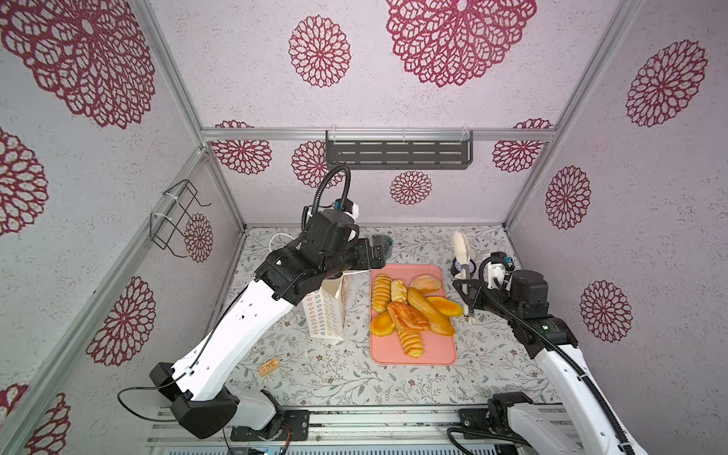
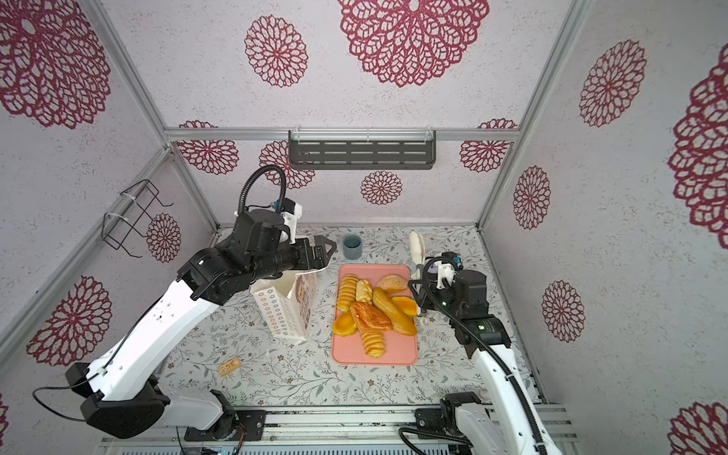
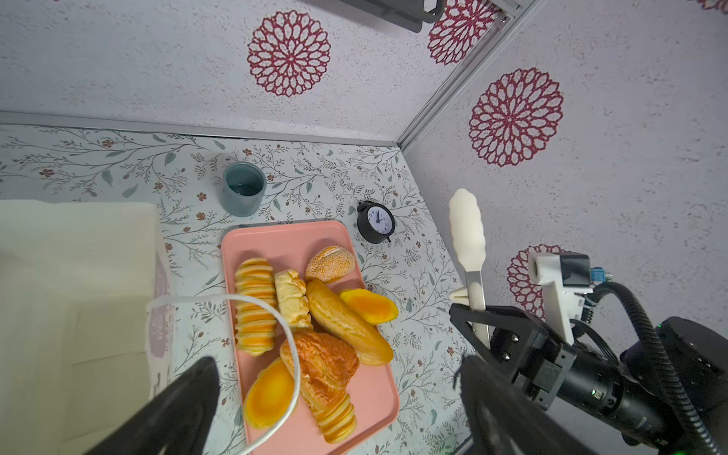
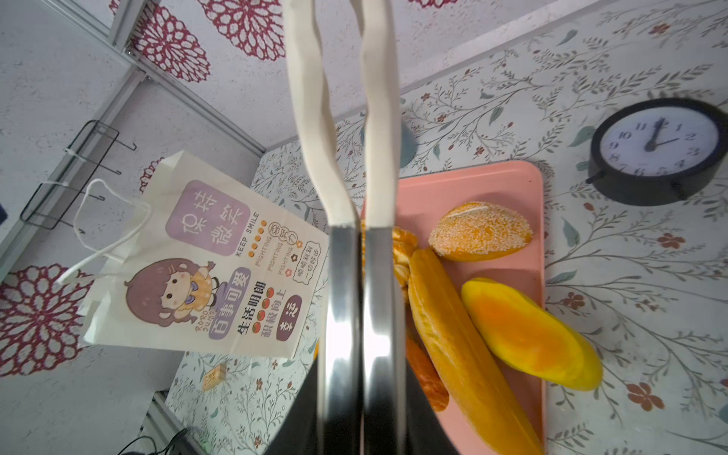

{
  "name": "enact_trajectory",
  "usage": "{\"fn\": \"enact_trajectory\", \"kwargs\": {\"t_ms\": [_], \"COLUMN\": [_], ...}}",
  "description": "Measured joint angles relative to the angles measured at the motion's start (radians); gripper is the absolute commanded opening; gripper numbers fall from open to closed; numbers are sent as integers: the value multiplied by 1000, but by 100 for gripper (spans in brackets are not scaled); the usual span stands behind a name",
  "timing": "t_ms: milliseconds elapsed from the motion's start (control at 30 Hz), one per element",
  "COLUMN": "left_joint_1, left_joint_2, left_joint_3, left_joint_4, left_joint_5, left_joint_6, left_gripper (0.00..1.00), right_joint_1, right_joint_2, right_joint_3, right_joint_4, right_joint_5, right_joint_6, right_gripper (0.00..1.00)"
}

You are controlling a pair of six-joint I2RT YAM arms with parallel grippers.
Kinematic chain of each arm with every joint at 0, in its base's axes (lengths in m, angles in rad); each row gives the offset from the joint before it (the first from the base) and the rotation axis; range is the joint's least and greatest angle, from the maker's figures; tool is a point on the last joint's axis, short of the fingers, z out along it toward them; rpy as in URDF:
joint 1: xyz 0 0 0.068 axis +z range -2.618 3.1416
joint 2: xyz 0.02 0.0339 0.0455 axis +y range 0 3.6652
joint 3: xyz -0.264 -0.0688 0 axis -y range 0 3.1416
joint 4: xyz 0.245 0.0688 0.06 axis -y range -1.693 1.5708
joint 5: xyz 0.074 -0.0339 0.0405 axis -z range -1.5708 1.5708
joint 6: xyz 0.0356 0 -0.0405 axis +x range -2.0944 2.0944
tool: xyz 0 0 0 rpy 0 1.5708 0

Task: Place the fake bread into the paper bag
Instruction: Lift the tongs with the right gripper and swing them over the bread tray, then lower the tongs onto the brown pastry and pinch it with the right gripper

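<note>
Several pieces of fake bread [image 1: 429,311] [image 2: 394,311] lie piled on a pink tray [image 1: 433,350]. Left of the tray stands the paper bag [image 1: 329,311] [image 2: 287,311], its cartoon picture facing the tray [image 4: 205,268]. My left gripper [image 2: 325,252] hovers open over the bag's top; in the left wrist view a white cord handle [image 3: 291,354] loops between its spread fingers [image 3: 177,409], untouched. To the right of the tray my right gripper [image 1: 467,292] is shut on steel tongs [image 4: 346,295], whose white tips [image 1: 460,248] point up and toward the back wall.
A teal cup [image 2: 351,246] stands behind the tray and a black alarm clock [image 3: 376,221] sits at the tray's back right corner. A small tan cork-like piece [image 1: 269,366] lies front left. A dark shelf [image 1: 398,153] hangs on the back wall, a wire rack [image 1: 173,220] on the left wall.
</note>
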Motion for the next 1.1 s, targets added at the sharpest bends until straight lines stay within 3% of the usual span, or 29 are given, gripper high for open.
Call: {"fn": "enact_trajectory", "kwargs": {"t_ms": [200, 367, 500, 733, 900, 1100], "left_joint_1": [-6, 6, 88, 288, 351, 377], "left_joint_2": [-35, -74, -127, -205, -219, -245], "left_joint_3": [2, 68, 90, 18, -86, -214], "left_joint_4": [-23, -138, -230, -351, -388, -368], "left_joint_5": [-109, -255, -307, -303, -272, -216], "left_joint_6": [-2, 15, 16, 22, 34, 48], "left_gripper": [99, 97, 97, 97, 97, 98], "right_joint_1": [1, 5, 40, 247, 380, 462], "right_joint_2": [65, 141, 152, 163, 270, 420], "right_joint_3": [86, 161, 161, 220, 337, 457], "right_joint_4": [-168, -329, -453, -607, -677, -739], "right_joint_5": [31, 92, 129, 218, 317, 409], "right_joint_6": [-58, -110, -117, -93, -79, -80], "right_gripper": [17, 25, 27, 28, 29, 33]}}
